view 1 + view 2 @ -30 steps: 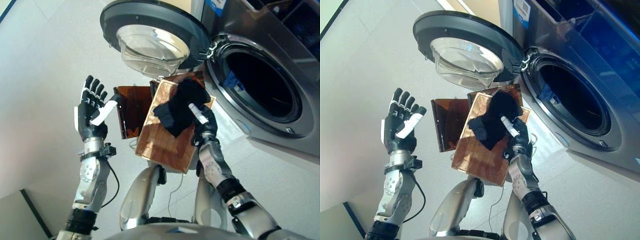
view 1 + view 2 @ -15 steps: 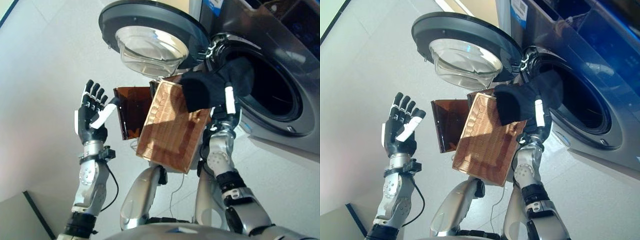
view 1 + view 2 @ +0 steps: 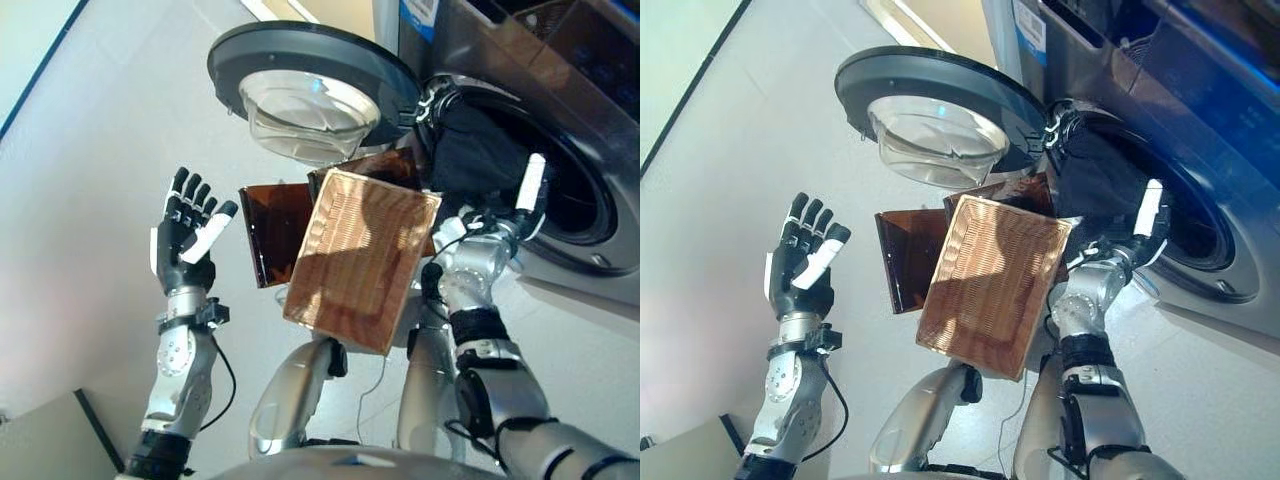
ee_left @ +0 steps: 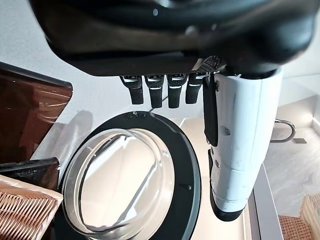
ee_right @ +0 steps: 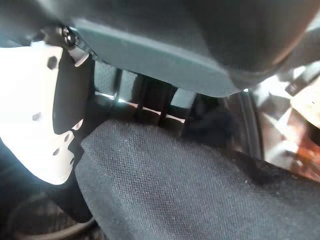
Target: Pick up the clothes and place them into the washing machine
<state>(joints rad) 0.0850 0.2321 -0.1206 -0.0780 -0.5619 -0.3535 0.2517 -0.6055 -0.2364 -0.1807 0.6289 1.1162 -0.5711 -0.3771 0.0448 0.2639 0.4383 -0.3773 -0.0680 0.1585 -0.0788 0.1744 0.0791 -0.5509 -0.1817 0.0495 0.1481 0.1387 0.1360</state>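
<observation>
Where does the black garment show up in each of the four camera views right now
Left eye view: black garment at the drum opening, upper right, held by the right hand.
Right eye view: same spot, upper right.
Left wrist view: not in it.
Right wrist view: fills the lower half.
Shared landmark: the open washer door.

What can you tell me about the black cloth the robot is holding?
The black cloth is a dark, soft, woven-looking garment, bunched up and hanging in folds. The right robot hand holds it at the washing machine's round opening, partly inside the drum, just above the wicker basket. Its exact type is unclear.
</observation>
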